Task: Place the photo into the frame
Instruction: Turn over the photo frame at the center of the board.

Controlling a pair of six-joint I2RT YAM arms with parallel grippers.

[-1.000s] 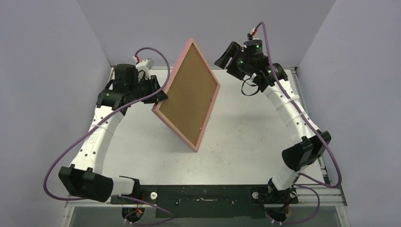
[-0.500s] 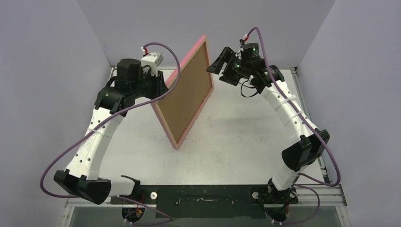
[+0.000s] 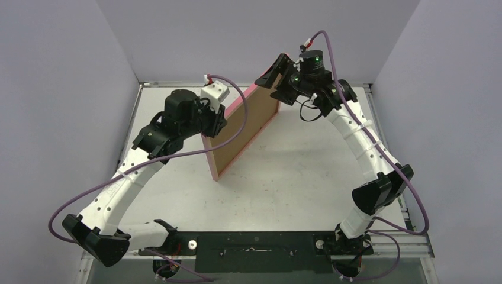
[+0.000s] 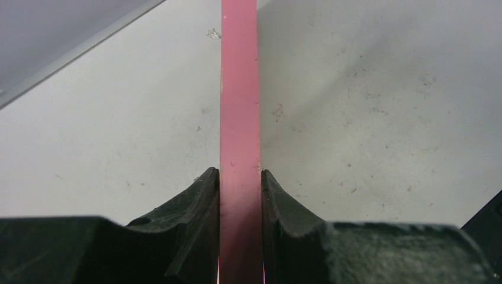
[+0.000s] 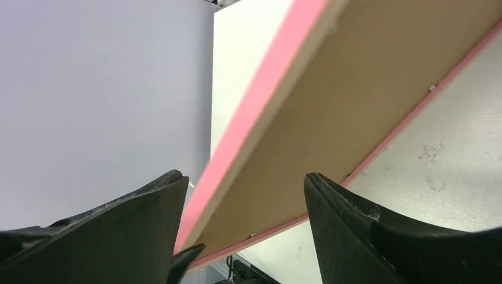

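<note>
So the overhead cam shows 1 frame held up off the table, standing on edge and tilted, its lowest corner hanging over the middle of the white surface and its top corner way up toward the back wall. From there you mostly see the 1 brown backing panel with a thin pink rim around it. The left gripper sits on the frame's left edge, and the right gripper is up at the top corner. Overhead you can see the right jaw standing open but can't really read the left one, the wrist cams sort that out. The left wrist view looks straight down the pink edge, and both fingers are pressed flat against it on either side, so that one is clamped tight on the frame. In the right wrist view the 2 black fingers are spread wide with the corner poking between them. The right-hand finger is clearly off the brown back, and the other one is just beside the pink edge, maybe grazing it, hard to say from that angle. Count: 2 arms, 2 grippers, 1 frame, 1 backing panel.
</note>
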